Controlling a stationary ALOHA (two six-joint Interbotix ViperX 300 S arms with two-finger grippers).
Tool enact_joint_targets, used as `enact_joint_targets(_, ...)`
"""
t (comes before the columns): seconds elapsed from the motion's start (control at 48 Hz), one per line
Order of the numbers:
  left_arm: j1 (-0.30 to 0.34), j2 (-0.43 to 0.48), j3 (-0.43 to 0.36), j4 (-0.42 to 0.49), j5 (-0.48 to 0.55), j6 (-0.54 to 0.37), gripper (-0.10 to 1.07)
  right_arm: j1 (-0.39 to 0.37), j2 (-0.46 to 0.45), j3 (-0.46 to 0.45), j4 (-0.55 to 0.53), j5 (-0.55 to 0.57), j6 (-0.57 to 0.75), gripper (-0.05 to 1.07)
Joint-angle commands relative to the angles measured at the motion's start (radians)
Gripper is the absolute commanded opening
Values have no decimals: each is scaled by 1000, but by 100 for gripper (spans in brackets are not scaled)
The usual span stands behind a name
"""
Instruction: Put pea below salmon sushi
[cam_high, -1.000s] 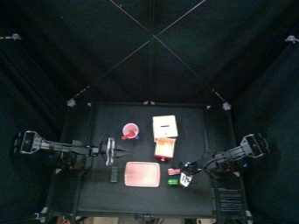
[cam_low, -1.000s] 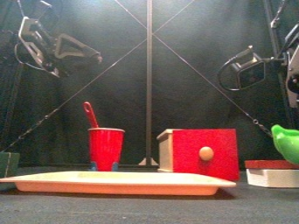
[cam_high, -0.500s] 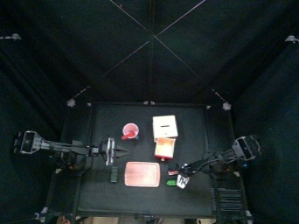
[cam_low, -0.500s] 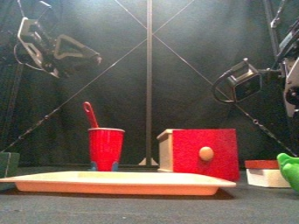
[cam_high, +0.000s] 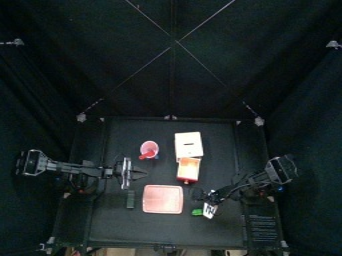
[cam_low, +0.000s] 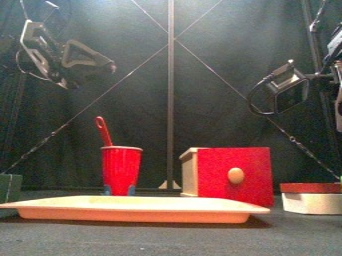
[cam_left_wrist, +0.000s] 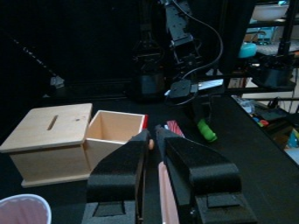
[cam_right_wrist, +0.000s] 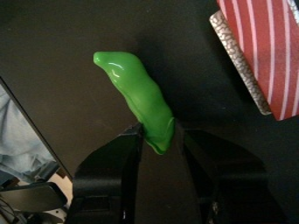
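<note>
The pea (cam_right_wrist: 140, 92) lay flat on the table (cam_high: 114, 140) near its front right corner, close beside the salmon sushi (cam_right_wrist: 263, 52) but not touching it, with a strip of bare table between the 2. Its long axis ran almost straight out from the right gripper (cam_right_wrist: 162, 144), roughly in line with the jaws' reach and about parallel to the sushi's long side. The near tip of the pea sat in the gap between the 2 jaws. The jaws stood apart on either side of that tip and did not appear to pinch it, so the pea looked to be resting on the table rather than held. The right arm was plainly the nearer 1, since it hung directly over that corner. The left gripper (cam_left_wrist: 155, 166), its jaws almost together and holding nothing, rested well apart near the left edge, beyond the wooden box (cam_left_wrist: 70, 140). Whether the pea already sat on the sushi's front-edge side could not be told surely from above, because the right arm hid much of it there.
</note>
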Motion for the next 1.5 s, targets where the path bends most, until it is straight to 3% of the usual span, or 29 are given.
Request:
enact_joint_targets(0.0,-2,2,-11,0,-9,0,61,-2,-12,-18,-3,-6,0,72)
enact_joint_targets(0.354,-2,2,-9,0,-9,2,61,-5,-6,-28,-5,37,5,88)
enact_joint_targets(0.604,-2,2,-9,-2,-9,2,61,-3,-20,-95,-60,92,3,88)
enact_joint_targets(1.042,-2,2,-6,-2,-9,0,61,-12,-54,-210,-272,201,6,88)
enact_joint_targets(1.292,-2,2,-8,-2,-11,0,61,-55,-126,-189,-319,141,9,88)
enact_joint_targets(1.479,-2,9,-29,-3,-9,0,61,-121,-235,-101,-319,-43,21,87)
